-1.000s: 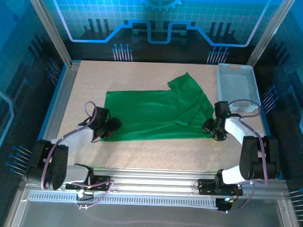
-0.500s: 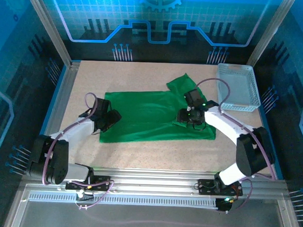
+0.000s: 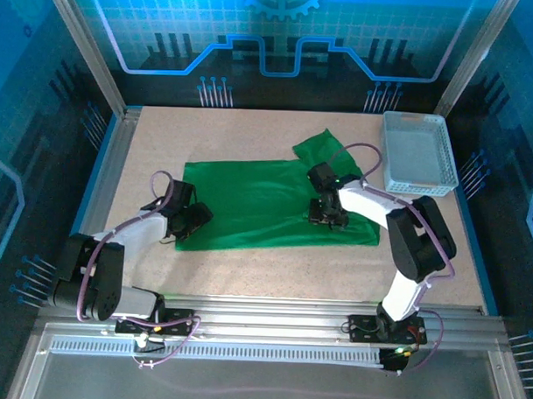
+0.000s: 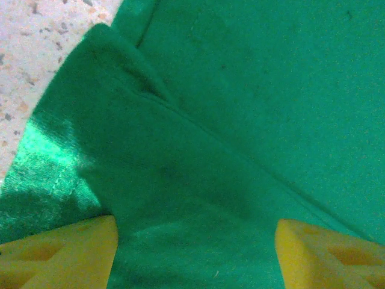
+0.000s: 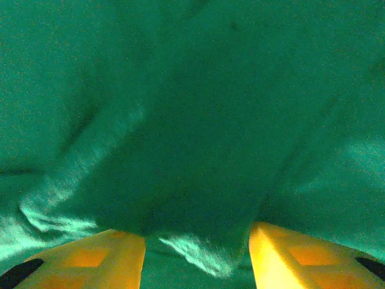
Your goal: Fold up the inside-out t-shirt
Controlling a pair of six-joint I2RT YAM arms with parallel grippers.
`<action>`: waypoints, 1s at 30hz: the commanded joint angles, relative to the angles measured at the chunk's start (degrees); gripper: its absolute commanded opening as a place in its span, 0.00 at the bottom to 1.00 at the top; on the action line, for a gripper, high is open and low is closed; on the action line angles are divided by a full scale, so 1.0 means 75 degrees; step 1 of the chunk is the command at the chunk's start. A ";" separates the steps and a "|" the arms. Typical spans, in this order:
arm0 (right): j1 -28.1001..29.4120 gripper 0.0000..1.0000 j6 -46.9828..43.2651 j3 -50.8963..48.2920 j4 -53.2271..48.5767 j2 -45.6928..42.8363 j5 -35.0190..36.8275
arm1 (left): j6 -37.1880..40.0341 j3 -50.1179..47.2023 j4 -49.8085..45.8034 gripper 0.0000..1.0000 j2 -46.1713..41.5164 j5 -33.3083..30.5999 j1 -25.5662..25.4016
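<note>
My left gripper (image 4: pixel 195 227) is low over the near left corner of the t-shirt (image 4: pixel 252 108). Its yellow jaws stand wide apart with nothing pinched between them, only flat green cloth under the gap. Just ahead of the jaws a seam runs slantwise across the cloth. Beyond it the hem folds over in a small ridge. Past that edge, at the upper left of my wrist view, I see the speckled table (image 4: pixel 24 36).

My right gripper (image 5: pixel 197 233) is down on the right part of the shirt, and its jaws are closer together than the left pair. A rumpled fold of green cloth rises between them and drapes away in front. I cannot tell whether the jaws are pressing that fold or only standing on either side of it.

From above, the shirt lies spread in the middle of the table, its long side running left to right. My left gripper is at its left edge and my right one is inside its right end. One flap of cloth sticks out toward the far right. The white mesh basket (image 3: pixel 414 156) sits in the table's far right corner, near that flap but apart from it.
</note>
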 commanded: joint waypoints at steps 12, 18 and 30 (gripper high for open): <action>-0.0458 0.40 -0.0724 0.2996 -0.0165 0.1787 -0.0332 | 0.0286 -0.0237 -0.0168 0.71 -0.0181 -0.0122 0.0033; -0.0887 0.54 -0.1517 0.3926 -0.0471 0.1579 -0.0338 | 0.0512 0.0200 -0.0655 0.73 -0.0544 -0.0353 0.0061; -0.1986 0.54 -0.1989 0.5234 -0.0406 0.2586 -0.0957 | 0.1049 0.3406 -0.0739 0.76 0.1668 -0.0126 0.0622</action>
